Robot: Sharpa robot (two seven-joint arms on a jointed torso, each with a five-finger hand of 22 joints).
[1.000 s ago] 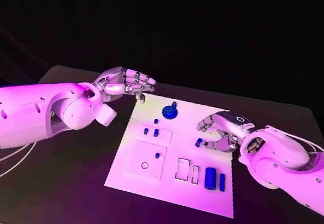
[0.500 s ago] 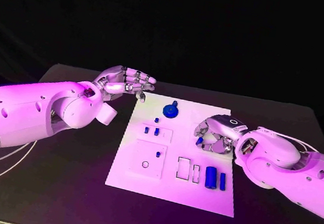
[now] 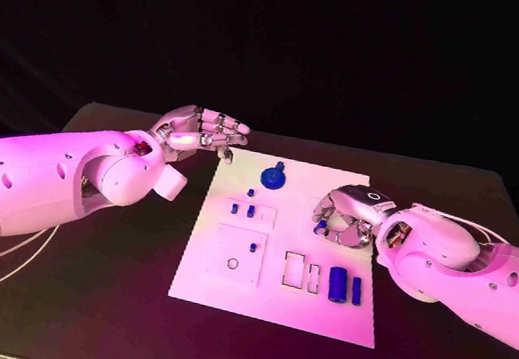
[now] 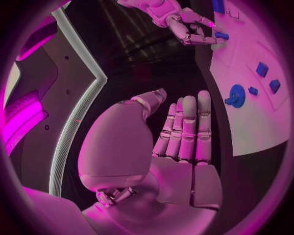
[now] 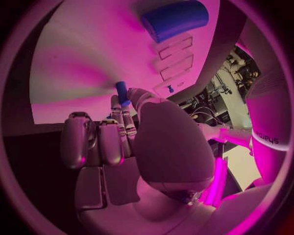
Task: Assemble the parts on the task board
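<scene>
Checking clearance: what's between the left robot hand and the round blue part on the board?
Head view: nothing between the left robot hand and the round blue part except bare task board.

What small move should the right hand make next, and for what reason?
Probably a gentle lift straight up. The right hand is over the white board, and the right wrist view shows a small blue peg pinched at its fingers, low over the board. Raising it first would free the peg before it is carried to a slot. The left hand waits beside the board, holding nothing.
</scene>
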